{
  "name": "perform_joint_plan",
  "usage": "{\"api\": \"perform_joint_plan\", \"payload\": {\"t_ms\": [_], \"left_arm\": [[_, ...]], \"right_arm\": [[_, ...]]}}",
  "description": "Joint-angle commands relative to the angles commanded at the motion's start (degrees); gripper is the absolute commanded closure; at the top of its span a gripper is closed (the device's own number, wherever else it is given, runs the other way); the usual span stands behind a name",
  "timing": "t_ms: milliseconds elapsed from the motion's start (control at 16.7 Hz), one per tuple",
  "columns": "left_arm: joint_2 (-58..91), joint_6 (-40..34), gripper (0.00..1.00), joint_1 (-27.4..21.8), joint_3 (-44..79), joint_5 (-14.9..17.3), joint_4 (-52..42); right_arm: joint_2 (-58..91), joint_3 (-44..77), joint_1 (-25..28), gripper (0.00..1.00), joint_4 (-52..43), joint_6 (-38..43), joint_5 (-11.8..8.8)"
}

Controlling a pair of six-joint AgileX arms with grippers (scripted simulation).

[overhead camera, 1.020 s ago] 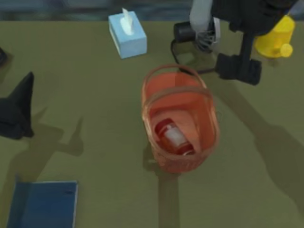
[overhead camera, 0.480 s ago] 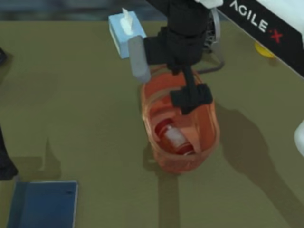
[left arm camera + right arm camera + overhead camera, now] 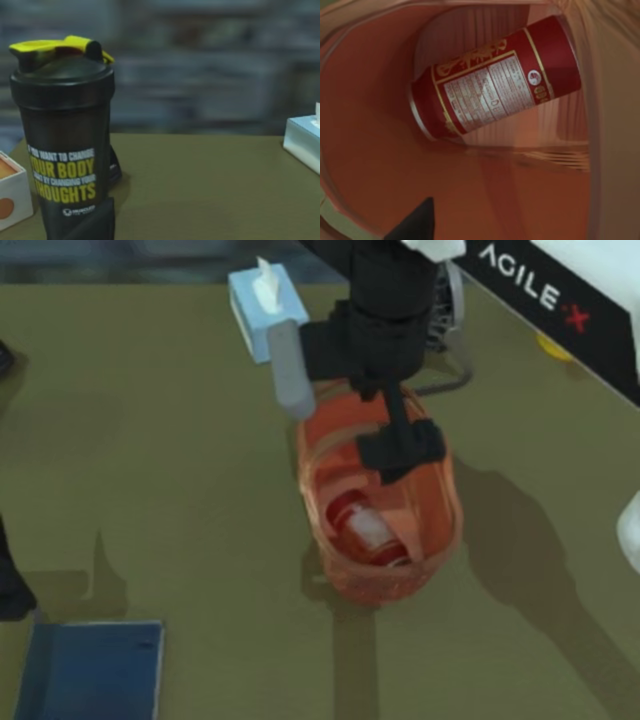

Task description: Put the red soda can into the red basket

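Observation:
The red soda can [image 3: 366, 530] lies on its side on the floor of the red basket [image 3: 440, 530], in the middle of the table. In the right wrist view the can [image 3: 495, 85] shows its label, and nothing touches it. My right gripper [image 3: 403, 450] hangs over the basket's far half, above the can, open and holding nothing. Only one dark fingertip [image 3: 417, 220] shows in that view. My left arm [image 3: 8, 585] is parked at the table's left edge, with one finger [image 3: 97, 220] showing near a shaker bottle.
A light blue tissue box [image 3: 265, 305] stands at the back, just left of my right arm. A blue book [image 3: 90, 670] lies at the front left. A yellow watering can [image 3: 552, 346] peeks out behind the right arm. The black shaker bottle [image 3: 62, 135] stands close to the left wrist.
My right arm swung from the back right to over the basket, then nearly held still. My left arm drew back to the left edge. The can stayed lying in the basket.

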Motion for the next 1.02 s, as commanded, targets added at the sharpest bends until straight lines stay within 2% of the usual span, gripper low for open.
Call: {"api": "perform_joint_plan", "payload": {"t_ms": [300, 540, 1020], "left_arm": [[0.0, 0.0, 0.00, 0.0, 0.0, 0.0, 0.0], [0.0, 0.0, 0.00, 0.0, 0.0, 0.0, 0.0], [0.0, 0.0, 0.00, 0.0, 0.0, 0.0, 0.0]], "right_arm": [[-2.0, -7.4, 0.1, 0.00, 5.2, 0.1, 0.0], [-2.2, -8.1, 0.1, 0.00, 5.8, 0.1, 0.0], [-2.2, -8.1, 0.1, 0.60, 5.8, 0.1, 0.0]]}}
